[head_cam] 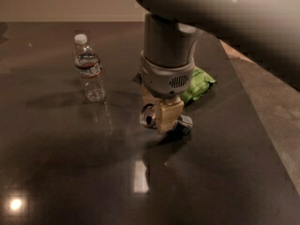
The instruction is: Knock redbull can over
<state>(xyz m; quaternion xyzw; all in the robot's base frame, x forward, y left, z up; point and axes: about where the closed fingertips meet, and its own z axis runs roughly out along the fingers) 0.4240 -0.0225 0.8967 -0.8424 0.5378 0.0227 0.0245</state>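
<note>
redbull can (149, 116) tilts between the gripper's fingers; whether it grips, cannot tell.

Grey cyl. wrist (168, 46) w/ vented band is seen; tan gripper (168, 117) is fitted below, low over desk (56, 163) ctr. Upper arm (211, 8): broad grey shell, one dark hole.

Spans the top edge from 12 to 2 o'clock as a broad grey arm (215, 8). Points straight down through a thick cylindrical wrist (168, 55) with a vented collar. Ends in the tan gripper (166, 118), just toward 6 o'clock of centre.
</note>
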